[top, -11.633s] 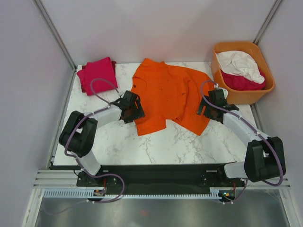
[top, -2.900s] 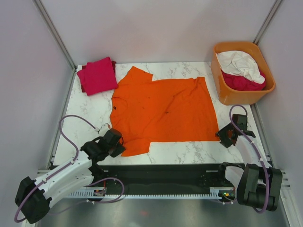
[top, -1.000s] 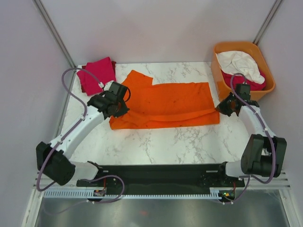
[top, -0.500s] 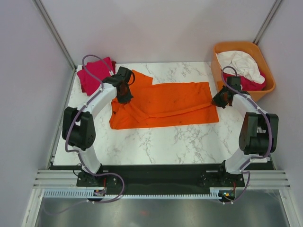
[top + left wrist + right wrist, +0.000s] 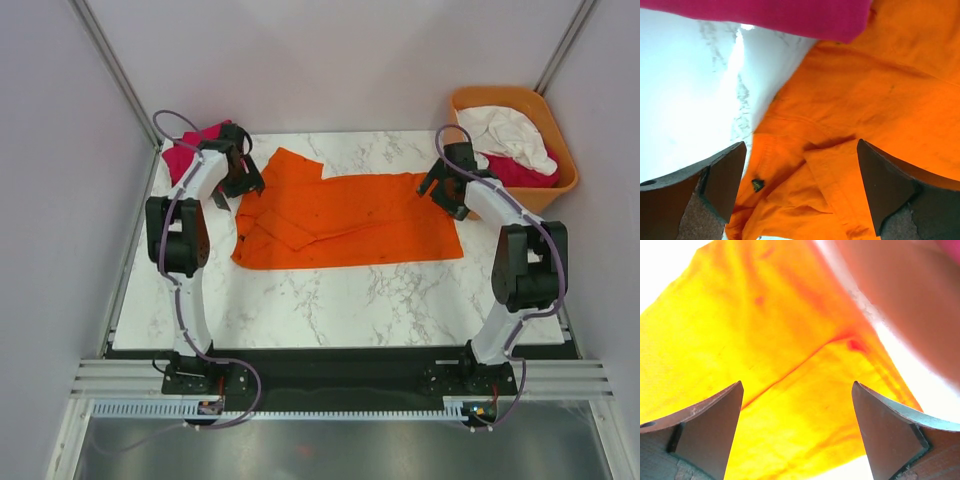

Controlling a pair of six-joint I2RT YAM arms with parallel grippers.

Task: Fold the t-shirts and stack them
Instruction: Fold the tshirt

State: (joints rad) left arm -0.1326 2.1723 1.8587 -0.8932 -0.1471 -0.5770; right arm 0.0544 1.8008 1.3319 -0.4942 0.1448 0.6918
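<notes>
Two arms reach out from the near edge over the bare marble table (image 5: 350, 300). The first thing they cross is the orange t-shirt (image 5: 345, 215), lying as a doubled band that runs from one claw to the other. The left claw (image 5: 800, 150) hangs over the sleeve end, spread wide with nothing between its fingers (image 5: 722, 180). The right claw (image 5: 797, 385) hangs over the opposite corner, just as wide and just as empty.

My read is that the lengthwise fold is down and the crosswise fold comes next. That calls for a fresh pinch through both layers at one end. The end then has to be carried across toward the other claw with the edges kept in line, so the rumpled sleeve under the left claw doesn't spill out.

Just beyond the left claw lies the folded magenta t-shirt (image 5: 755, 12), which looks like the stack to land on. Beyond the right claw and outward sits the orange tub (image 5: 500, 93), with a white t-shirt (image 5: 510, 130) heaped over a crimson t-shirt (image 5: 530, 172).

From above, the left arm covers part of the magenta t-shirt, so I can't say whether anything lies beneath it. In the right wrist view the tub is only a blurred smear in the upper corner, and the cloth is washed out. A dark speck (image 5: 757, 185) beside the left claw's finger is too small to identify. How many garments the tub holds, I can't tell.
</notes>
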